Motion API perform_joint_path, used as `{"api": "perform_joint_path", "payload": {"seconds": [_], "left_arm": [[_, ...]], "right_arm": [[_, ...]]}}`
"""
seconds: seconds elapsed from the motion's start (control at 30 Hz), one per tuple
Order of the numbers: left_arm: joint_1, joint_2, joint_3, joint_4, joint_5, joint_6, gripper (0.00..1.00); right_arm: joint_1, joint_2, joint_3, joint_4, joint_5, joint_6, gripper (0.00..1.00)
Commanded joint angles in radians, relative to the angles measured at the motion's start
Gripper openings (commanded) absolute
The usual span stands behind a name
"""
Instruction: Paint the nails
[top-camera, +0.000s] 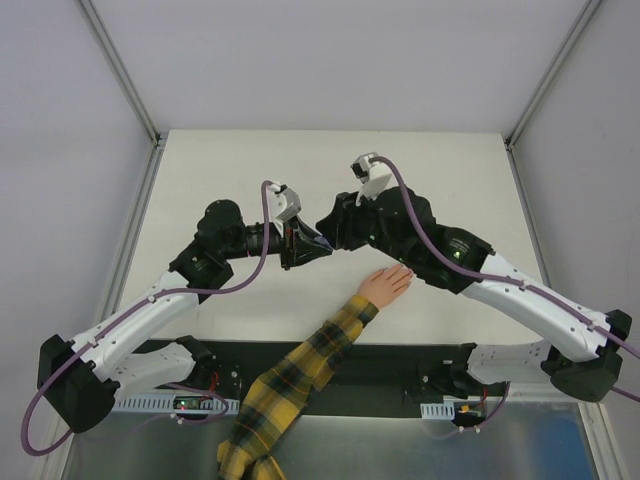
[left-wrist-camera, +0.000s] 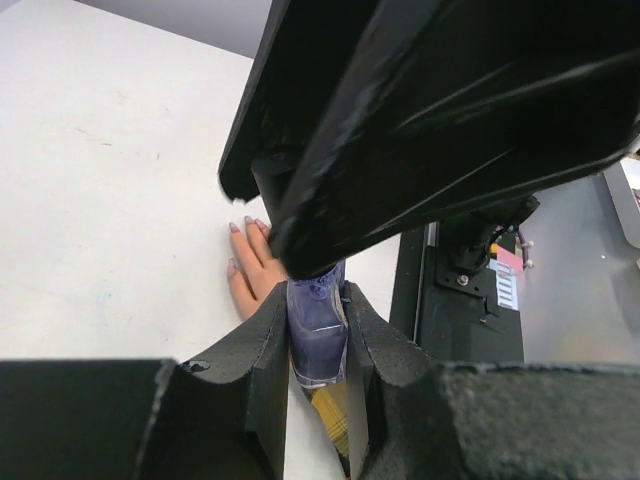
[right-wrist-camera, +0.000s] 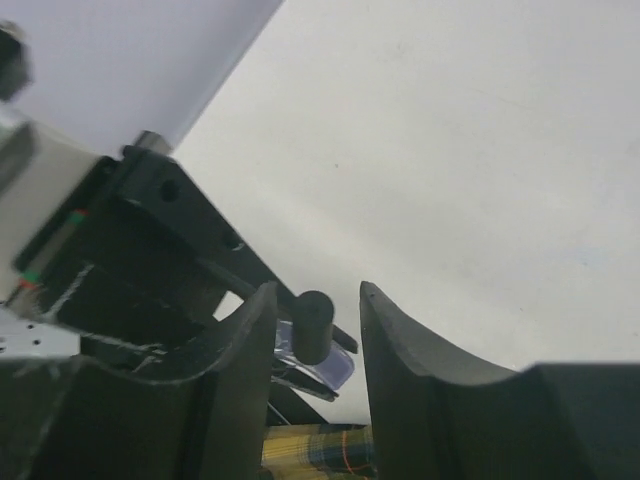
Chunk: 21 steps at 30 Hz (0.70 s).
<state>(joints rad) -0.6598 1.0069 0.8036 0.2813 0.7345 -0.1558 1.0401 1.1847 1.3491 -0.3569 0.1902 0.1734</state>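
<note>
Viewing top: left gripper (top-camera: 305, 250) and right gripper (top-camera: 332, 232) meet tip to tip, near the small peach hand (top-camera: 386, 285) in a yellow-and-black plaid sleeve (top-camera: 300, 370).
Left wrist: jaws clamped on the small purple glass bottle (left-wrist-camera: 318, 335); tiny pale nails (left-wrist-camera: 248, 222) lie below it, apart.
Right wrist: jaws spread either side of the dark cylindrical cap (right-wrist-camera: 313, 322), not touching it.
Progress: cap on; nails judged unpainted, so all painting is left.

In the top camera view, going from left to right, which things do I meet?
Left arm's base → left tool, gripping the purple bottle → peach-skinned hand → right arm's base.
</note>
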Motion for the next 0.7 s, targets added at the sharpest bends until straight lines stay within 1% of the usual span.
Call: {"api": "perform_joint_path", "payload": {"seconds": [0.0, 0.1, 0.13, 0.17, 0.2, 0.23, 0.27, 0.3, 0.33, 0.37, 0.43, 0.47, 0.67], "left_arm": [[0.002, -0.037, 0.039, 0.015, -0.035, 0.03, 0.0], [0.002, -0.039, 0.039, 0.015, -0.029, 0.03, 0.0], [0.002, -0.039, 0.039, 0.015, -0.015, 0.03, 0.0], [0.002, -0.039, 0.039, 0.018, -0.004, 0.029, 0.0], [0.003, -0.037, 0.042, 0.021, 0.018, 0.029, 0.0], [0.002, -0.034, 0.045, 0.024, 0.044, 0.024, 0.0], [0.002, -0.033, 0.048, 0.044, 0.122, 0.016, 0.0], [0.002, -0.025, 0.046, 0.07, 0.178, 0.006, 0.0], [0.002, -0.019, 0.043, 0.103, 0.239, -0.039, 0.0], [0.0, -0.011, 0.037, 0.193, 0.361, -0.069, 0.0], [-0.001, 0.01, 0.028, 0.271, 0.419, -0.16, 0.0], [0.0, 0.015, 0.023, 0.297, 0.425, -0.171, 0.0], [-0.001, 0.033, 0.032, 0.237, 0.372, -0.133, 0.0]], "right_arm": [[0.034, 0.032, 0.056, -0.056, 0.17, 0.02, 0.4], [0.037, 0.033, 0.051, -0.057, 0.184, 0.011, 0.33], [0.037, 0.03, 0.047, -0.054, 0.181, 0.003, 0.22], [0.037, 0.02, 0.042, -0.05, 0.178, -0.011, 0.15], [0.037, 0.01, 0.022, -0.03, 0.17, -0.061, 0.08], [0.035, -0.002, 0.006, -0.013, 0.138, -0.095, 0.01], [0.032, -0.041, -0.017, 0.016, 0.099, -0.145, 0.01], [0.009, -0.066, -0.092, 0.097, 0.034, -0.237, 0.01], [-0.012, -0.098, -0.131, 0.142, -0.176, -0.273, 0.01], [-0.035, -0.138, -0.169, 0.18, -0.274, -0.284, 0.01], [-0.086, -0.151, -0.183, 0.185, -0.357, -0.272, 0.01], [-0.095, -0.152, -0.177, 0.173, -0.363, -0.264, 0.01], [-0.098, -0.151, -0.185, 0.182, -0.368, -0.213, 0.01]]}}
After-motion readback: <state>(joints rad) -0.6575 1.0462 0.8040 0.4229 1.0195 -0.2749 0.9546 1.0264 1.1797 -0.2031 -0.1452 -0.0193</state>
